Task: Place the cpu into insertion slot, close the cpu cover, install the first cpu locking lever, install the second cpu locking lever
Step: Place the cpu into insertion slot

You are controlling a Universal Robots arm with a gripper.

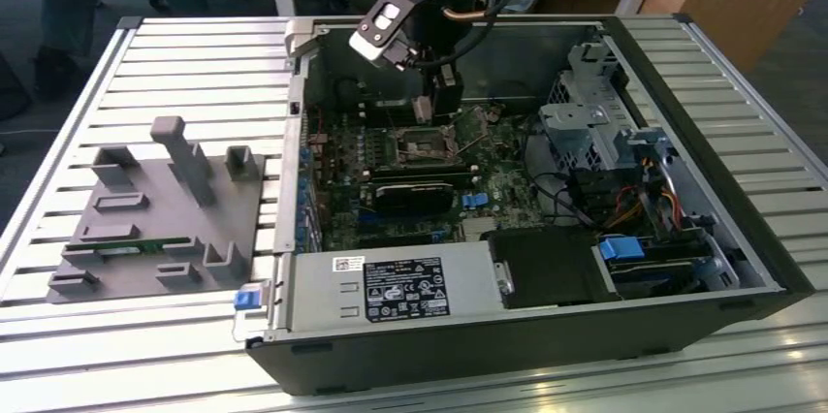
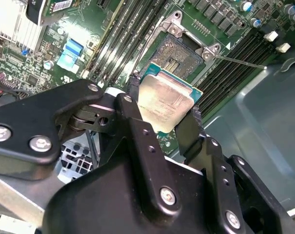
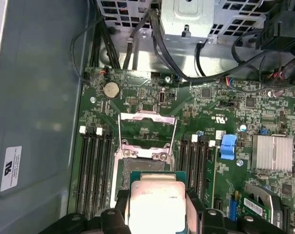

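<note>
The cpu (image 2: 166, 97): gripped edgewise in pincer (image 2: 163, 108), just above insertion slot (image 2: 184, 56), cpu cover (image 3: 147, 116) raised; best lowered level, corners aligned.

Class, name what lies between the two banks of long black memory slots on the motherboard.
The insertion slot, its cpu cover swung open, seen in the first wrist view.

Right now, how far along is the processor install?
Nothing is seated yet. The black gripper holds the small silver-topped square cpu over the empty metal-rimmed square insertion slot. The thin silvery frame of the cpu cover stands open, so seating, closing and both locking steps remain.
</note>
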